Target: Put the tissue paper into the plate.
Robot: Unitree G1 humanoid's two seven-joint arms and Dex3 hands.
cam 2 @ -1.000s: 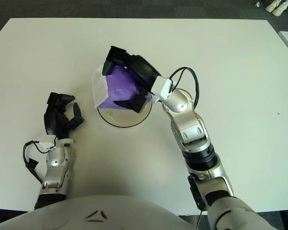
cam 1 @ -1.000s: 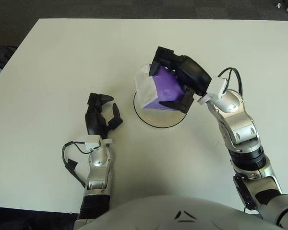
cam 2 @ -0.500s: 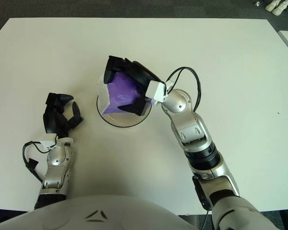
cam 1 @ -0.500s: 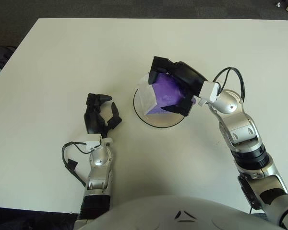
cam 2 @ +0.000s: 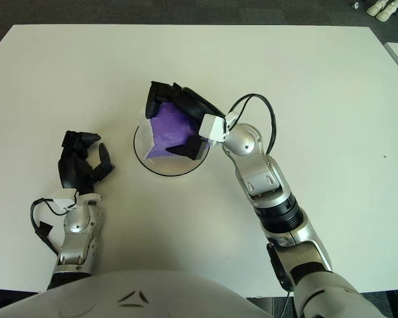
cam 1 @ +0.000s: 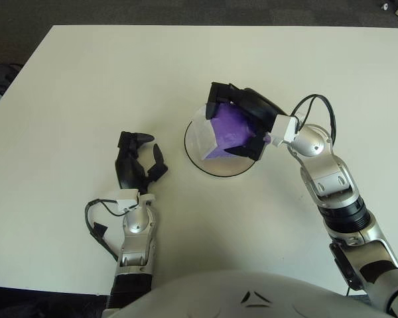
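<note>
The tissue pack (cam 1: 231, 129), purple with a white end, sits tilted in the plate (cam 1: 220, 169), its lower edge down on the dish. My right hand (cam 1: 242, 122) is over the plate with its black fingers (cam 1: 220, 93) clamped around the pack, top and right side. The plate lies near the middle of the white table (cam 1: 86, 79). My left hand (cam 1: 136, 165) shows to the left of the plate, well apart from it, fingers loosely curled and holding nothing.
</note>
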